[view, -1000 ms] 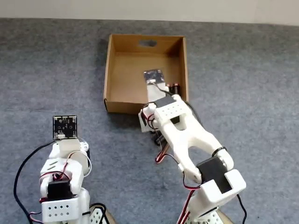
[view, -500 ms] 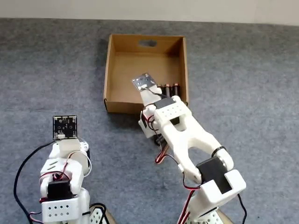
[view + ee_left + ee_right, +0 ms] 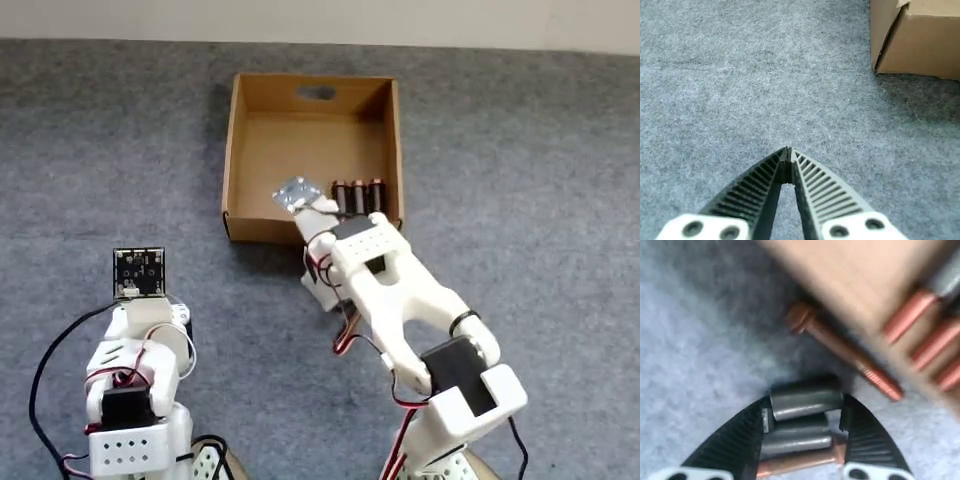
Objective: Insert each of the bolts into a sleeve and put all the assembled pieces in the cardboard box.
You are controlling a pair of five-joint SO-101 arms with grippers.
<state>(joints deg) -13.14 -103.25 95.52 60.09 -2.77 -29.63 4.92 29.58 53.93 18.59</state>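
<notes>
My right gripper (image 3: 805, 401) is part open around a grey sleeve (image 3: 799, 426), and a copper bolt end (image 3: 795, 465) shows at the sleeve's near end. It hangs low over the carpet just outside the cardboard box (image 3: 250, 160). A loose copper bolt (image 3: 840, 354) lies on the carpet beside the box wall (image 3: 860, 280). Three assembled pieces (image 3: 357, 195) lie side by side in the box's near right corner, their copper ends (image 3: 935, 342) also showing past the wall. My left gripper (image 3: 787, 151) is shut and holds nothing. It is above bare carpet, short of the box corner (image 3: 912, 45).
The right arm (image 3: 365, 250) leans over the box's front wall, and its wrist camera (image 3: 293, 193) looks down at the carpet just outside the box. The left arm (image 3: 140, 330) stays at the near left. Grey carpet (image 3: 120, 150) covers the table all around.
The right wrist has swung left and back toward the box's front wall. This uncovered the three pieces in the box. The left arm has not moved.
</notes>
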